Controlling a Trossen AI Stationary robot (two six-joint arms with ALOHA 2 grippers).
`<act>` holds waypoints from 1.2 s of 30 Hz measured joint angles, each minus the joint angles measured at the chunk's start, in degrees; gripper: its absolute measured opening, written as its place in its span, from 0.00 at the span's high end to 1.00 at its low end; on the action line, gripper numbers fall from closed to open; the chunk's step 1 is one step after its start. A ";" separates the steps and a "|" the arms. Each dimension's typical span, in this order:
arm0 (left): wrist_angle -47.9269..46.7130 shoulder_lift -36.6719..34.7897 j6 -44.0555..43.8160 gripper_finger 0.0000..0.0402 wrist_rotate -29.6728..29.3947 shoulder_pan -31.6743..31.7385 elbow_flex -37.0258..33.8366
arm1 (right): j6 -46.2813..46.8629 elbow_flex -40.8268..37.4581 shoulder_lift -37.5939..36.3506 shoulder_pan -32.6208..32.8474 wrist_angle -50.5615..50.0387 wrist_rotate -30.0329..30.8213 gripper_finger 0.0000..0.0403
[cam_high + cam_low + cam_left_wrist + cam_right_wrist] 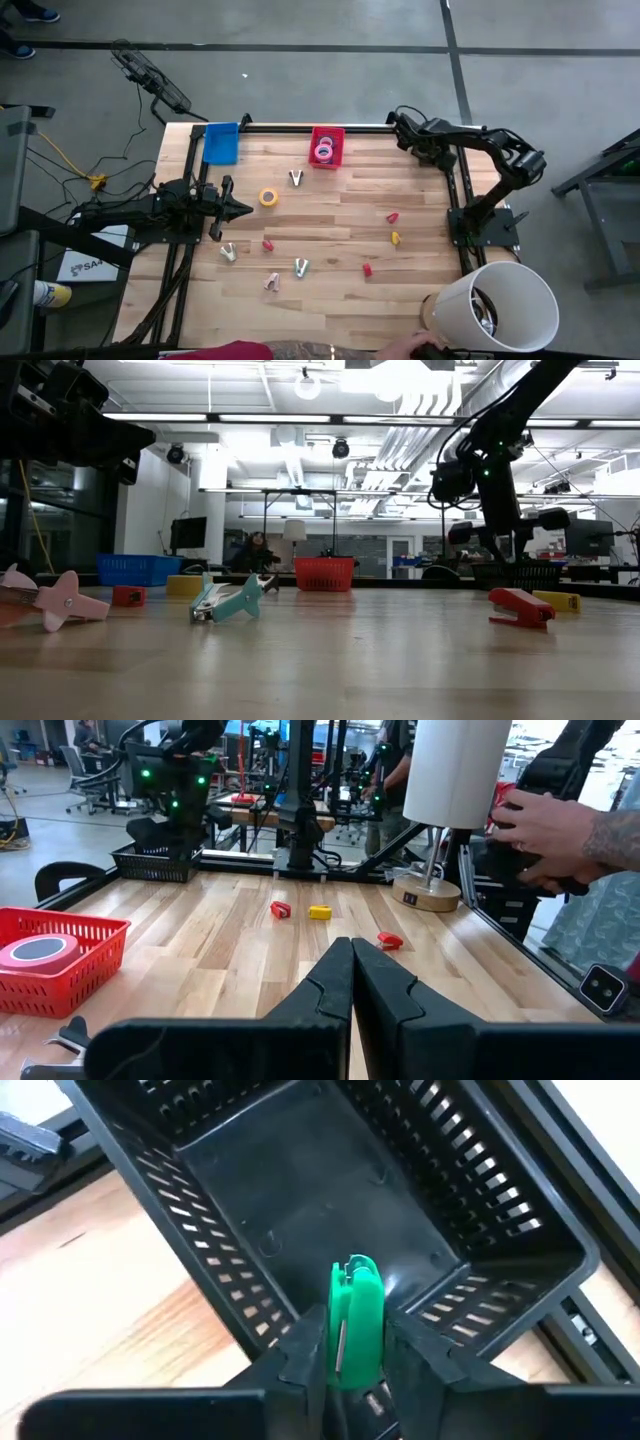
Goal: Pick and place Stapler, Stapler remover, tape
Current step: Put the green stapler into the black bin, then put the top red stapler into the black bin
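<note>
Right pincer [345, 1365] grips green stapler [355, 1320] above black basket [300, 1170].

Green stapler [356, 1320] upright, pinched over black basket [330, 1200].

Pale planked wood table [330, 240], black slatted plastic basket [330, 1210]

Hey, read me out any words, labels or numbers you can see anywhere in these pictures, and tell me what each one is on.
"SA": start of a cut-off word on a white sheet on the floor beside the left arm; the rest is hidden.
Small dark label on the lamp base: too small to read.
Nothing readable on the green stapler in the right tool, the black basket or the red basket.
</note>
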 joint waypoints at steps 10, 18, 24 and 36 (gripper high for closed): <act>0.01 0.01 0.00 1.00 0.00 0.01 0.01 | -0.23 -0.12 0.00 0.00 -0.16 -0.11 0.64; -0.01 0.00 0.00 1.00 -0.01 -0.01 0.01 | -1.80 -0.11 0.00 0.00 0.80 -0.13 0.52; -0.01 0.01 0.00 1.00 0.00 -0.01 0.00 | -4.51 -0.09 -0.35 0.06 2.21 -0.33 0.50; -0.01 0.01 0.00 1.00 0.00 -0.01 0.02 | -13.00 -0.03 -6.32 3.33 1.94 1.66 0.50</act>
